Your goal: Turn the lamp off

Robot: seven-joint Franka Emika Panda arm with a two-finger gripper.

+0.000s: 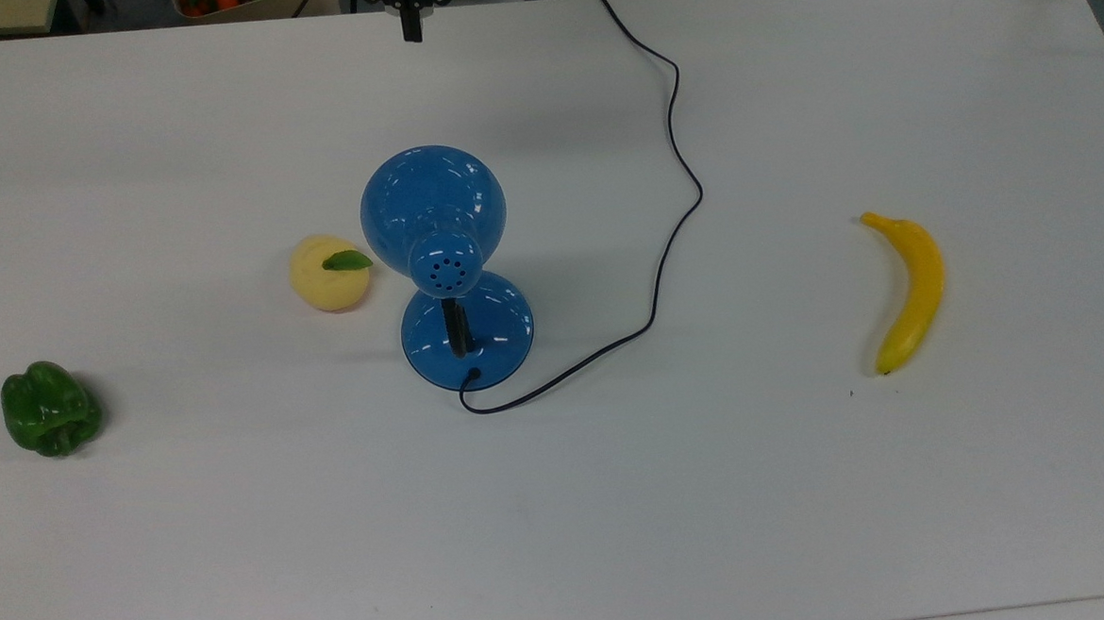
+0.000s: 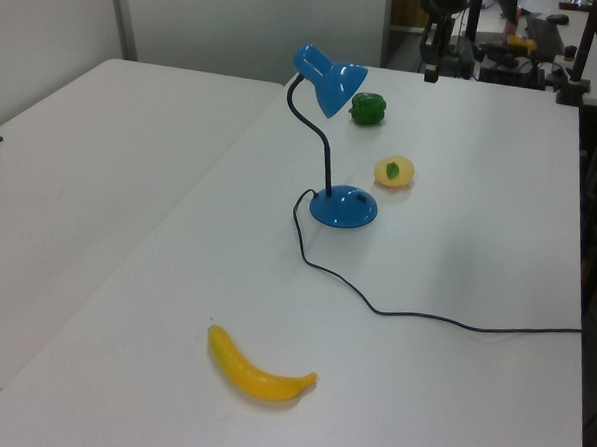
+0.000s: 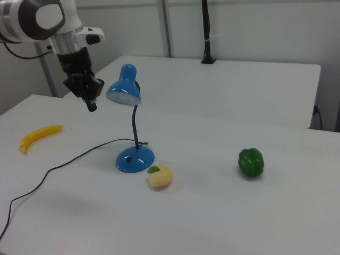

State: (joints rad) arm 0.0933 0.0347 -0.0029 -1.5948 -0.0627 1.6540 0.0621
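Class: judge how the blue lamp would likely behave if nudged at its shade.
The lamp would probably tip rather than slide: its shade sits high on a thin neck over a small round base. The neck looks bendy, so it may flex first. Its cord lies slack, offering little restraint.

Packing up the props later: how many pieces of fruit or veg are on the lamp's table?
3: a green pepper at the top view's left, a yellow fruit with a green leaf beside the lamp, and a banana at the top view's right.

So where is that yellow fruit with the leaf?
In the top view, the yellow fruit lies just left of the lamp.
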